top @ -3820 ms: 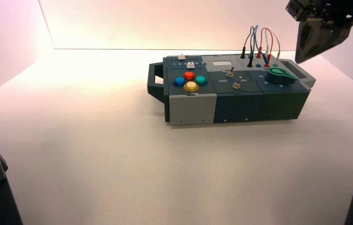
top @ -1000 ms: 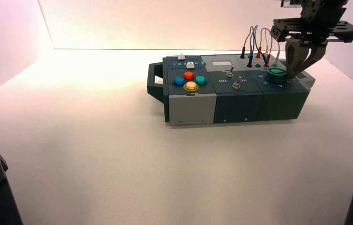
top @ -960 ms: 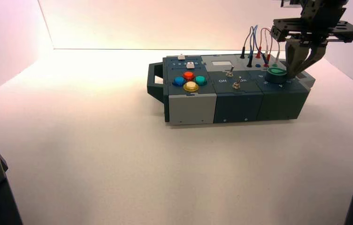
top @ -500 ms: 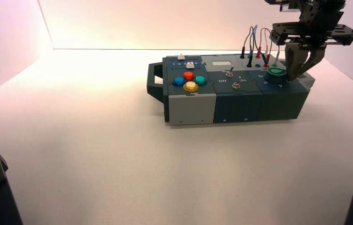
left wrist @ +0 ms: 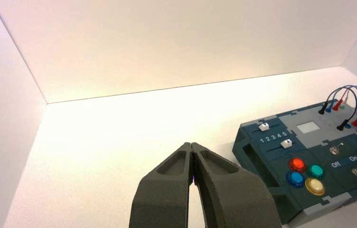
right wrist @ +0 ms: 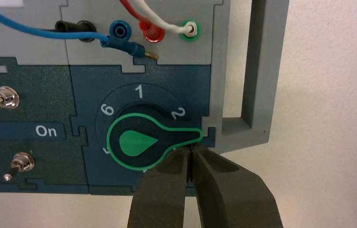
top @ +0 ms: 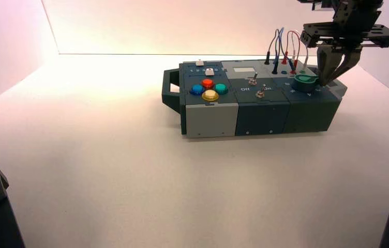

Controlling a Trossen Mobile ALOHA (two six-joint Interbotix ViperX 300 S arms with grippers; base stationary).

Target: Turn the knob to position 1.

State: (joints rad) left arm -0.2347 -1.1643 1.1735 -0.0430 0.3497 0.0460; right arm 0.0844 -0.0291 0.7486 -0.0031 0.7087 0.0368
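Right gripper (right wrist: 190, 151), dark fingers pressed together, tips touching the pointer tab of the green teardrop-outlined dial knob (right wrist: 138, 142); left gripper (left wrist: 192, 151) closed, parked apart from box.

High overview from in front of box (top: 254, 106); right wrist close above, left wrist distant.
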